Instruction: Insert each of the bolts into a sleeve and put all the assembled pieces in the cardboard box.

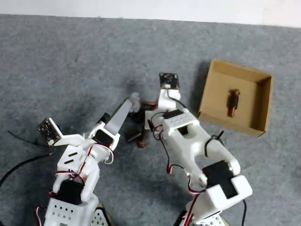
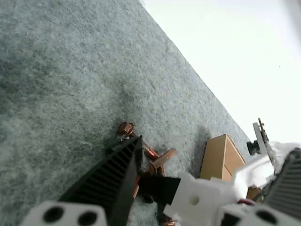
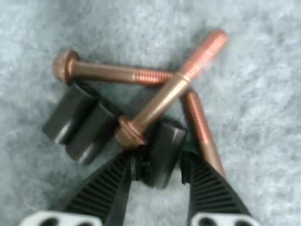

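A small pile of copper bolts [image 3: 108, 73] and black sleeves [image 3: 77, 122] lies on the grey carpet between the two arms. My right gripper [image 3: 160, 165] points down into the pile and is closing on one black sleeve [image 3: 162, 153]; a bolt's head [image 3: 129, 134] rests against that sleeve. My left gripper [image 1: 121, 113] hovers open just left of the pile, its black finger [image 2: 113, 174] near a bolt head [image 2: 125, 128]. The cardboard box [image 1: 214, 101] sits to the right, with one assembled piece [image 1: 233, 102] lying inside.
Grey carpet [image 1: 70, 61] stretches free to the left and behind the pile. The right arm's white body [image 1: 188, 141] stands between the pile and the box's near corner. A pale floor strip [image 1: 188, 9] borders the carpet's far edge.
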You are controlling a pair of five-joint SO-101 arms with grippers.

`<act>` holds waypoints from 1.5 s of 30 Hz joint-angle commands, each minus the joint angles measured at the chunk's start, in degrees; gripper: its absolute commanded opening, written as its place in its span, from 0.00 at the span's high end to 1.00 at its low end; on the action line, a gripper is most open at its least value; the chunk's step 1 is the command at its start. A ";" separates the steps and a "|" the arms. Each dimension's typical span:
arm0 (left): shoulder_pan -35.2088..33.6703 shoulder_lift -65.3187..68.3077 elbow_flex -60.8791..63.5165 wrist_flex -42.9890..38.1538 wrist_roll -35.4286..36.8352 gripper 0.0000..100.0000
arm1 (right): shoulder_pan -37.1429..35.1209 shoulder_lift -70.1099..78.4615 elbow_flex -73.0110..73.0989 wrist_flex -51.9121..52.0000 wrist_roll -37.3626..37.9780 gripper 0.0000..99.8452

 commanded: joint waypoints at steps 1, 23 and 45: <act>-0.31 -0.66 1.10 -1.32 0.44 0.59 | 1.80 4.79 -6.20 -0.57 -0.62 0.87; -0.57 -0.84 1.10 -1.05 0.62 0.59 | 2.68 5.32 -10.86 13.49 -0.18 0.87; -0.66 -0.84 1.10 1.93 0.44 0.59 | 8.75 5.49 -10.77 13.76 -0.62 0.87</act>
